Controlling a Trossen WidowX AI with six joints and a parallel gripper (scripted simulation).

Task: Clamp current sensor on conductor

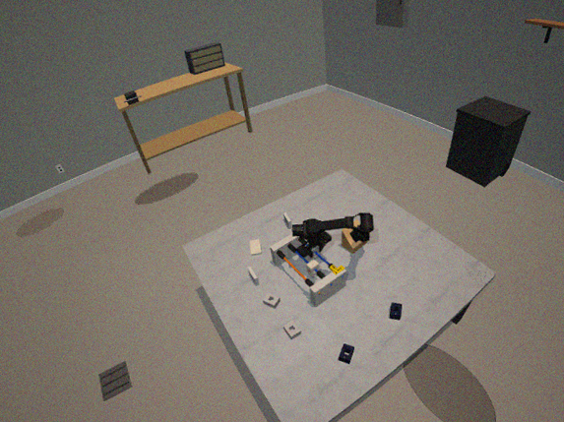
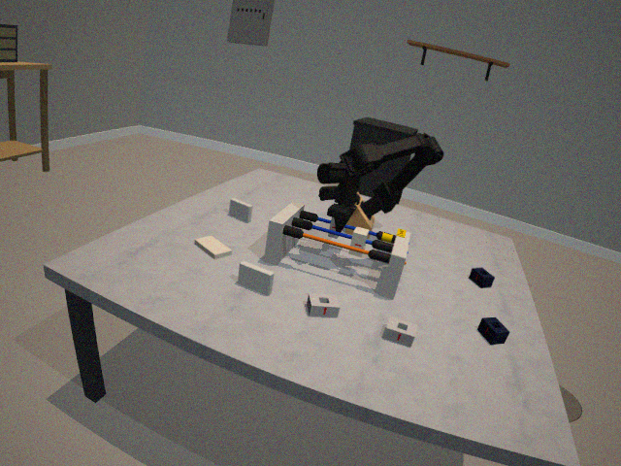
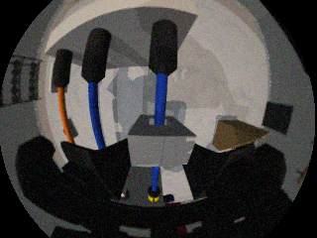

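The grey sensor [image 3: 144, 150] [image 2: 332, 231] is around the rear blue conductor [image 3: 160, 99] [image 2: 372, 232] [image 1: 322, 257]. Its halves look together in the wrist view; the latch and the arrow's direction cannot be made out. That conductor has a yellow band [image 2: 385, 237] [image 3: 154, 197] and a yellow tag [image 2: 401, 233] [image 1: 336, 268] at its right end; the tag's text is unreadable. My gripper [image 3: 158, 138] [image 2: 340, 226] is slightly open, with one finger on each side of the sensor and hardly any gap. It hides the sensor in the top view.
A white block [image 2: 359, 237] [image 1: 312, 265] is on the middle blue conductor [image 3: 94, 111]. An orange conductor [image 2: 331, 242] [image 1: 293, 267] runs in front. White end walls [image 2: 276, 241] [image 2: 390, 276] hold them. A wooden wedge [image 3: 235, 135] stands behind. White and dark blocks lie on the table [image 2: 310, 350].
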